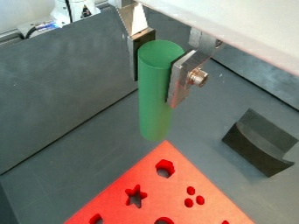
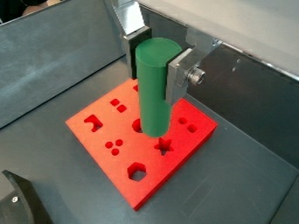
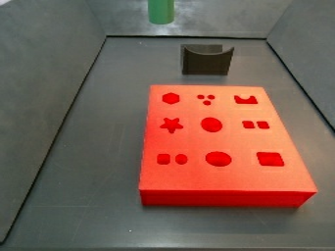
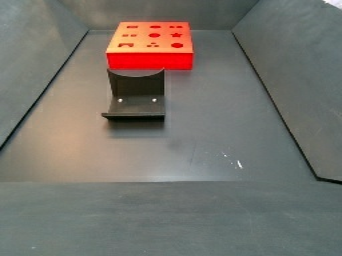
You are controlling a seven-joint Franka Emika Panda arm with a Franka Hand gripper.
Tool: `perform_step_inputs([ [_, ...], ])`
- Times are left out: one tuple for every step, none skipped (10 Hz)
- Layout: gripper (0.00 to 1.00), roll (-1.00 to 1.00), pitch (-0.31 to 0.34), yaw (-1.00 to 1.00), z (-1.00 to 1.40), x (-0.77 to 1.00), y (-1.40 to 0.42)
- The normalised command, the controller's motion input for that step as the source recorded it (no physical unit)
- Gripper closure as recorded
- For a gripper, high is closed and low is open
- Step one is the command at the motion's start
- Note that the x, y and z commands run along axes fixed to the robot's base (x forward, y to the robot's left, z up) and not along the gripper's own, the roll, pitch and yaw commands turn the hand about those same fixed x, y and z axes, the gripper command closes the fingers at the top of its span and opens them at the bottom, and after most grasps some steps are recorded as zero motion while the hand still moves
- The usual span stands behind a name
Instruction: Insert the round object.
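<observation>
My gripper (image 1: 159, 74) is shut on the round object, a plain green peg (image 1: 152, 109), which hangs upright between the silver fingers in both wrist views (image 2: 155, 114). The peg is well above the red block (image 2: 100, 131), which has several shaped holes in its top. In a wrist view the peg's lower end covers a round hole near the block's middle. In a side view only the peg's lower end (image 3: 160, 10) shows at the top edge, beyond the block (image 3: 222, 186); the gripper itself is out of that view.
A dark grey curved holder (image 3: 206, 59) stands on the floor beside the block's far edge and also shows in the opposite side view (image 4: 135, 95). Grey sloping walls enclose the floor on all sides (image 3: 78, 118).
</observation>
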Motion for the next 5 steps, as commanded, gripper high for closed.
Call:
perform_step_inputs([
  [1.0, 0.0, -0.074, 0.0, -0.23, 0.1, -0.09],
  [1.0, -0.02, 0.034, -0.04, -0.43, 0.61, -0.13],
  [1.0, 0.0, 0.25, -0.05, -0.41, 0.81, -0.1],
  [1.0, 0.0, 0.244, -0.01, -0.29, 0.82, -0.16],
  [1.0, 0.09, 0.091, 0.05, -0.34, 0.78, -0.26],
])
